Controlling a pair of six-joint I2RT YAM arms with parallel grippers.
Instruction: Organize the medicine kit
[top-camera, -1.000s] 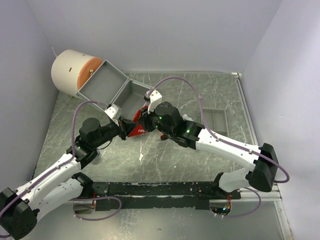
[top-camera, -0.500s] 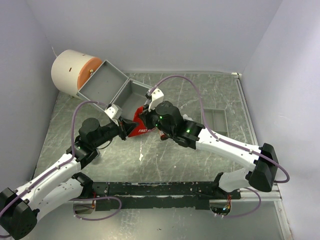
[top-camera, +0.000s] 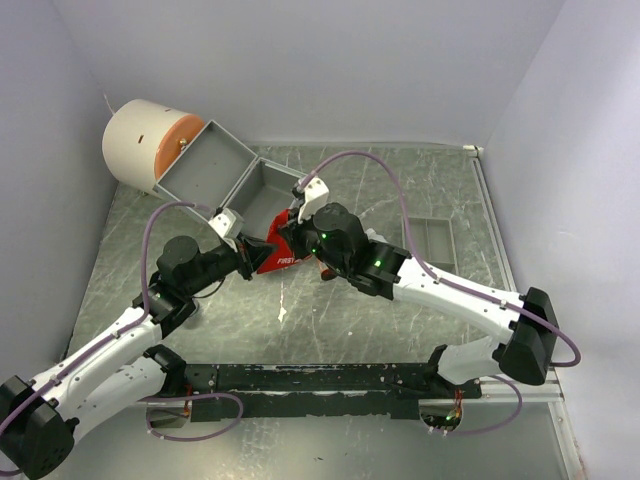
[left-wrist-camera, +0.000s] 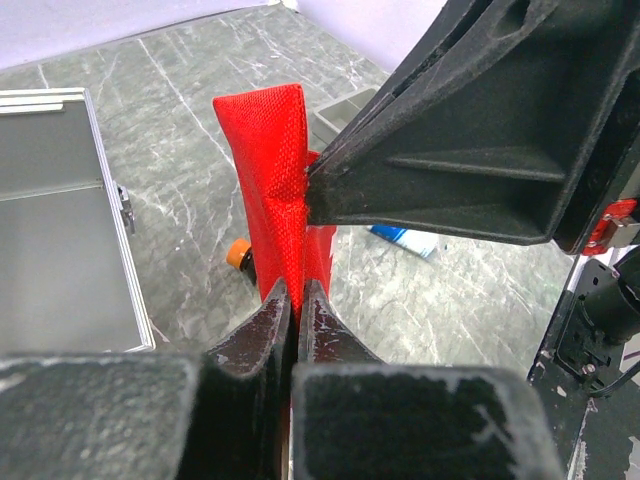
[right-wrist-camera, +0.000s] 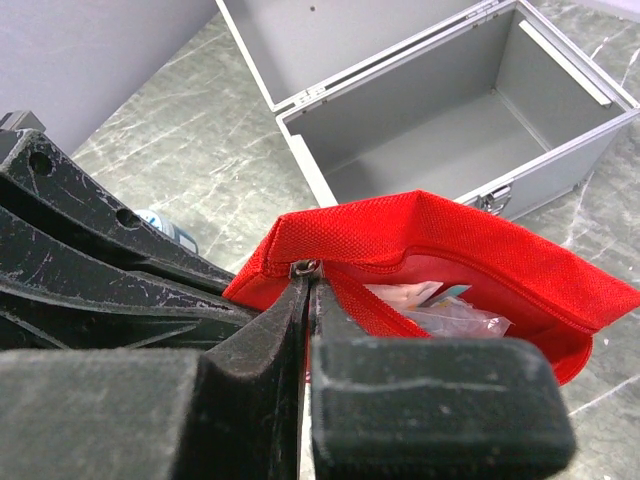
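Marbled grey table (top-camera: 330, 320) spreads under both arms. At frame centre the left gripper (left-wrist-camera: 295, 292) and right gripper (right-wrist-camera: 308, 285) each pinch shut on the red pouch (right-wrist-camera: 450, 240), its mouth gaping over clear sachets (right-wrist-camera: 445, 310). Beyond, upper left, the grey case (top-camera: 258, 195) lies open. An orange-capped bottle (left-wrist-camera: 237, 254) peeks half-hidden behind the pouch.

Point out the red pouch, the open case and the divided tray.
Pouch (right-wrist-camera: 450, 235), right wrist view, upper fabric edge.
Case (right-wrist-camera: 440, 140), right wrist view, bare inner floor.
Tray (top-camera: 438, 240), top view, bare compartment.
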